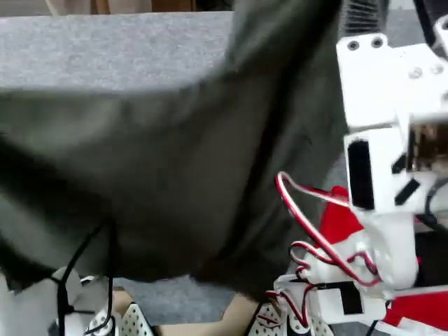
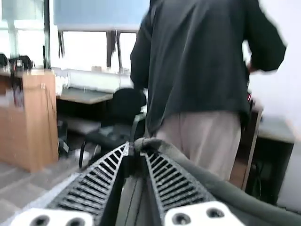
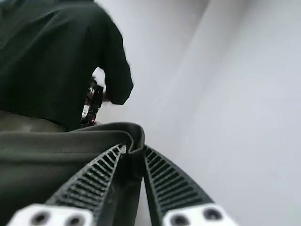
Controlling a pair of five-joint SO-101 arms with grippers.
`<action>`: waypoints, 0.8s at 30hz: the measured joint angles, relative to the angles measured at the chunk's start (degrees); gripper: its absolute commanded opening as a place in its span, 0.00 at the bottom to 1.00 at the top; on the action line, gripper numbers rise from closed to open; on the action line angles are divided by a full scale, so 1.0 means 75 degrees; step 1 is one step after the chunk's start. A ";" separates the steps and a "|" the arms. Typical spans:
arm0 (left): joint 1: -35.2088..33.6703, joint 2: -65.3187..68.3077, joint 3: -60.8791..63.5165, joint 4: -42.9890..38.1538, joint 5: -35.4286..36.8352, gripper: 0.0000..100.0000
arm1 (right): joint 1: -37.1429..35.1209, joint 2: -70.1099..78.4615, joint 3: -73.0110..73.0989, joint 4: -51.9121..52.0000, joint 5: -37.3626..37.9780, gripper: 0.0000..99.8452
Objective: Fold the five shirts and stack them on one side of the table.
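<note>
Your dark olive shirt (image 1: 154, 175) is off the table and in the air. In the high view it hangs as a broad, blurred sheet across most of the grey table (image 1: 105, 49), with its lower hem sagging toward the arms' bases.

Both claws have hold of it. Your left gripper (image 2: 136, 149) is pinched narrow on a rolled fold of the cloth. Its ribbed fingers (image 2: 106, 172) meet at the tips, with fabric bunched between them and trailing away over one finger. That wrist is tipped up, so its camera looks out level across the room.

Your right gripper (image 3: 134, 149) is likewise clamped nearly closed on an edge of the same shirt. The hem curls over the tips and the rest of the cloth stretches off to one side. This wrist is raised too and faces a plain white wall.

In the high view a white arm (image 1: 392, 140) stands tall and close beside the held shirt, with red-and-white cables (image 1: 302, 217) looping from its lower joint. I cannot tell you which side it belongs to. Beneath it a red cloth (image 1: 343, 220) lies on the table, partly hidden by the arm.
</note>
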 measured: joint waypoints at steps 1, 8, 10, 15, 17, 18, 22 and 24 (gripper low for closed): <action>0.0000 0.0000 0.0070 0.0012 0.0000 0.02 | 0.0000 -0.0035 0.0012 -0.0012 -0.0070 0.00; 0.0000 -0.0457 0.0211 0.0012 -0.0012 0.02 | -0.0012 -0.0645 -0.0105 -0.0035 -0.0176 0.01; 0.0000 -0.0856 0.0375 0.0012 -0.0012 0.02 | -0.0012 -0.0879 -0.0105 -0.0070 -0.0176 0.01; -0.0012 -0.1875 0.1618 0.0012 -0.0012 0.02 | -0.0012 -0.1055 -0.0164 -0.0457 -0.0012 0.01; -0.0012 -0.2204 0.2602 0.0012 -0.0012 0.02 | -0.0012 -0.1055 -0.0105 -0.0633 0.0199 0.01; -0.0012 -0.2368 0.3024 0.0012 -0.0012 0.02 | -0.0012 -0.1055 0.0000 -0.0738 0.0270 0.01; -0.0012 -0.3048 0.4407 0.0012 -0.0105 0.02 | -0.0211 -0.1008 0.0469 -0.1090 0.0633 0.01; -0.0012 -0.3376 0.4864 0.0012 -0.0234 0.02 | -0.0504 -0.0985 0.0504 -0.1184 0.0856 0.01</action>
